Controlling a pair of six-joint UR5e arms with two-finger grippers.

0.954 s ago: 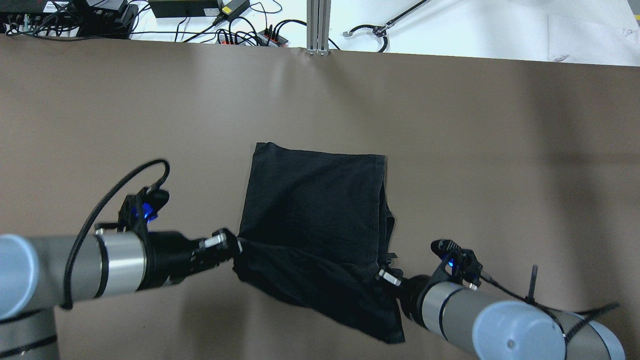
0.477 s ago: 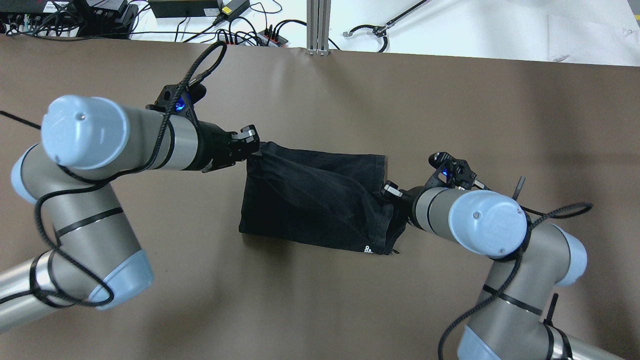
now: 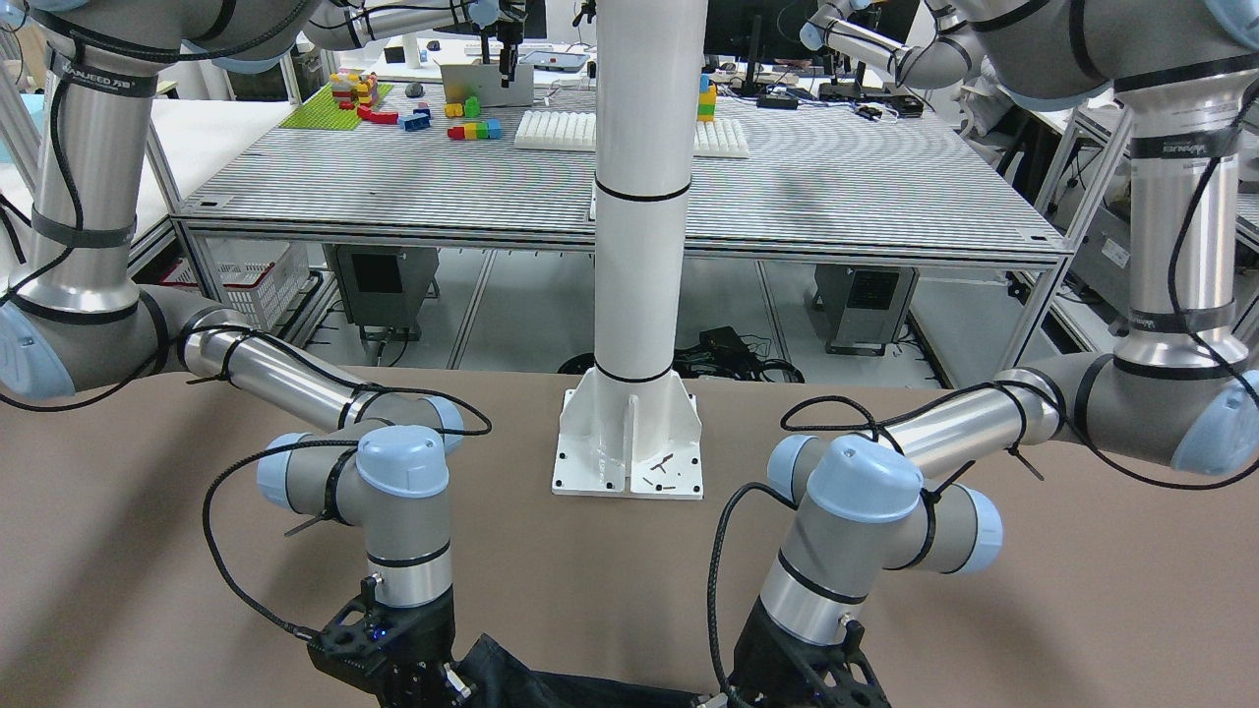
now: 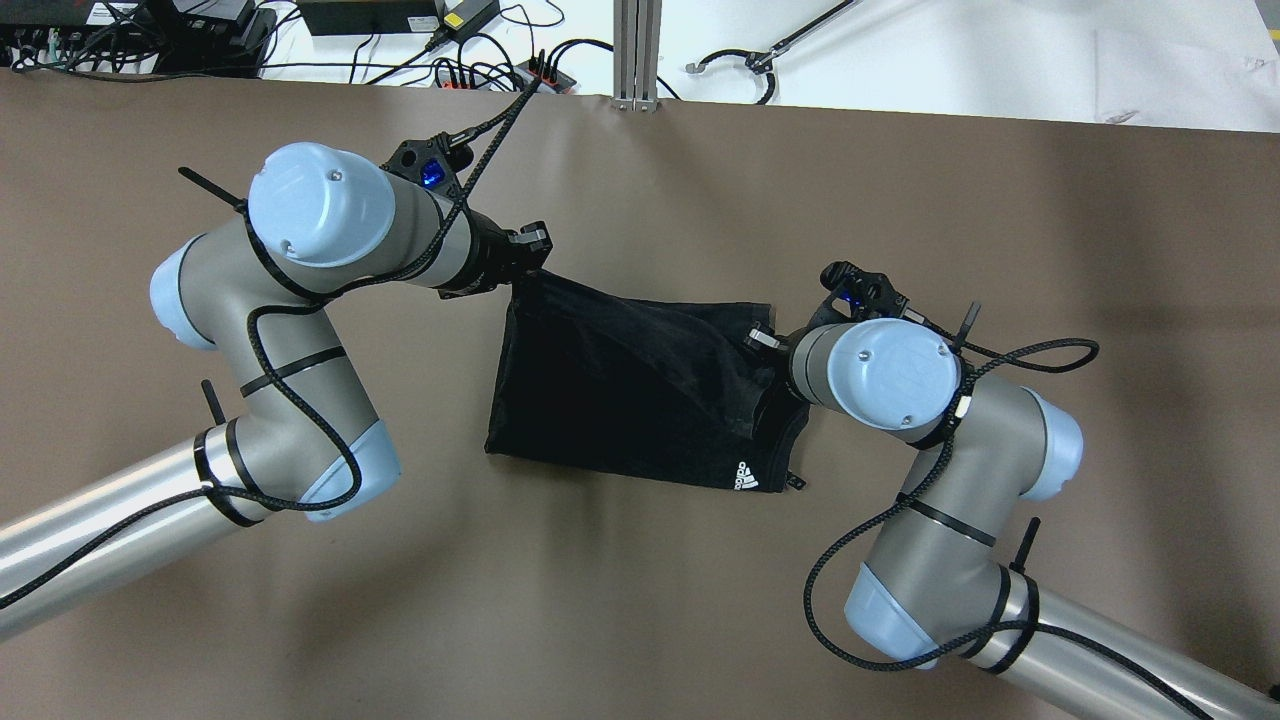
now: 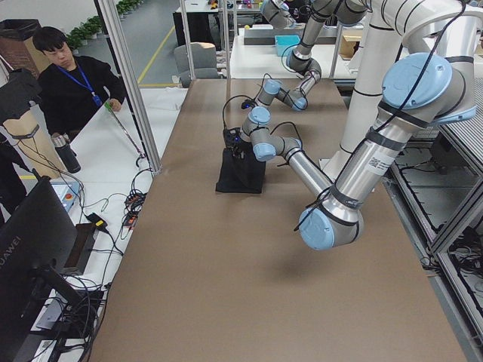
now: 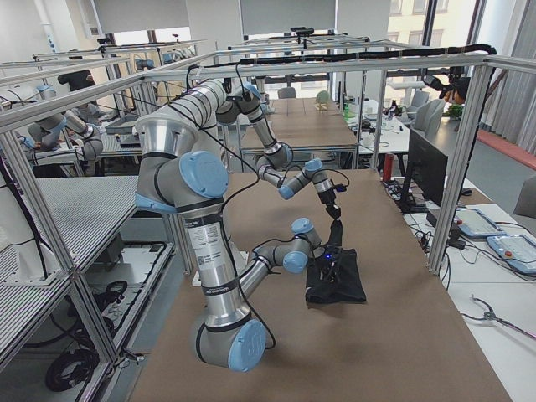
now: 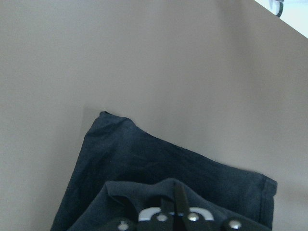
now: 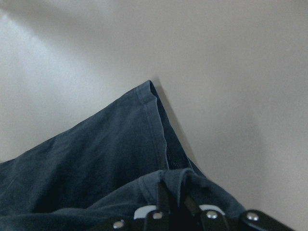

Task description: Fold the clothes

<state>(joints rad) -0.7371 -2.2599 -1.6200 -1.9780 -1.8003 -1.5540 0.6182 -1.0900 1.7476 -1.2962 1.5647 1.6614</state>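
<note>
Item: one black garment [image 4: 620, 400] of soft matte fabric, plain, which we find at the centre of the brown table [image 4: 950, 220] in the overhead view. It is doubled over on itself into a rough rectangle, wider than it is deep. The upper layer is slack and creased, its ridges running from the 11 o'clock corner toward 4 o'clock. A small white three-stripe logo [image 4: 743, 477] shows at the 5 o'clock corner, and a tiny loop tag [image 4: 796, 483] juts out just beside it on the 3 o'clock side. A stitched hem [image 8: 156, 120] runs along one edge in the right wrist view. The left gripper [image 4: 530, 252] stands at the garment's 11 o'clock corner, its fingers pinched together on a fold of cloth that drapes over them and sits above the lower layer. The right gripper [image 4: 760, 338] stands at the 2 o'clock corner, closed in the same way on its own fold. Against one second ago, we note that both grippers held the garment's 6 o'clock edge near the robot, and the cloth reached much farther toward 6 o'clock, with no logo showing. That edge has since been carried over toward 12 o'clock. Against half a second ago, the left gripper has gone farther toward 1 o'clock, the right gripper toward 12 o'clock, and the logo, then only partly exposed, now lies in full view.
</note>
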